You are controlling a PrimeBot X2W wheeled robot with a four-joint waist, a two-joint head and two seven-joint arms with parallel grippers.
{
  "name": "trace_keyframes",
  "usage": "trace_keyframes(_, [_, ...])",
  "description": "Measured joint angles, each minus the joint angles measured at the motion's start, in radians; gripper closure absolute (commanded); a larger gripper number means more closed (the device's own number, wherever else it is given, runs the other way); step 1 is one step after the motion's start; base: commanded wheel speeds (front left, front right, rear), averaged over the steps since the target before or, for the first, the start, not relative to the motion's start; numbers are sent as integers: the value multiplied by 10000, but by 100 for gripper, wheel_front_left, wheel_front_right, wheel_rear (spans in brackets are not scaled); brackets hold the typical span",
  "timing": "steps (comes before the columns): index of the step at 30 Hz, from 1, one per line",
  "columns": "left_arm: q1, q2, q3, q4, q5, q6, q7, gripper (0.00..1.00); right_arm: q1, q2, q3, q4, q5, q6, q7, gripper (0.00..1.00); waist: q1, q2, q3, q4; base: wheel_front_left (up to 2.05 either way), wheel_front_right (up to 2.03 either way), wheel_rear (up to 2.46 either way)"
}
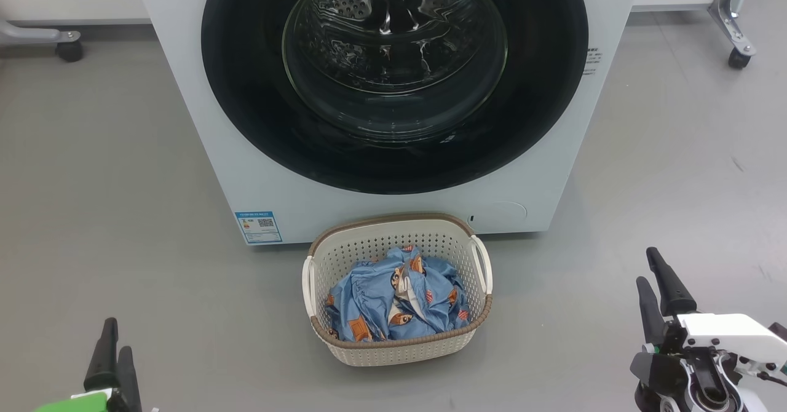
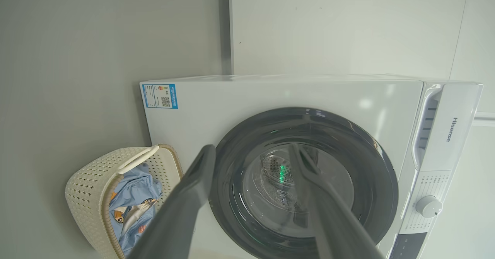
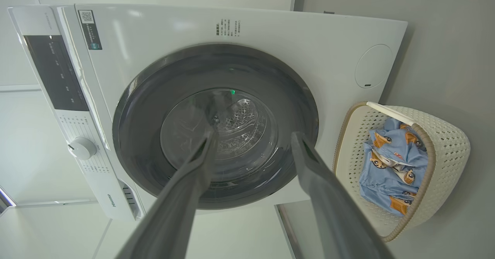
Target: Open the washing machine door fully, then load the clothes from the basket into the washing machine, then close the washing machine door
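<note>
The washing machine door (image 1: 393, 74) sat shut in the front of the white washing machine (image 1: 203, 154), and the steel drum showed through its glass bowl. The basket (image 1: 393, 347) stood on the grey floor (image 1: 92, 184) just in front of the machine, below the door, with the blue printed clothes (image 1: 393, 304) heaped inside it. The left tool (image 1: 117, 344) and the right tool (image 1: 647, 270) both hung wide and empty, one on either side of the basket and well apart from it.
</note>
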Motion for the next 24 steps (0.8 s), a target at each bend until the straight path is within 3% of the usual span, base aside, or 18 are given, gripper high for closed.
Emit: trace_keyframes(24, [-17,823,-608,-911,2136,-115,-876,0,-598,-384,1150,-291,-2261,88,-683,0,0,0,117,-10,0,0,0])
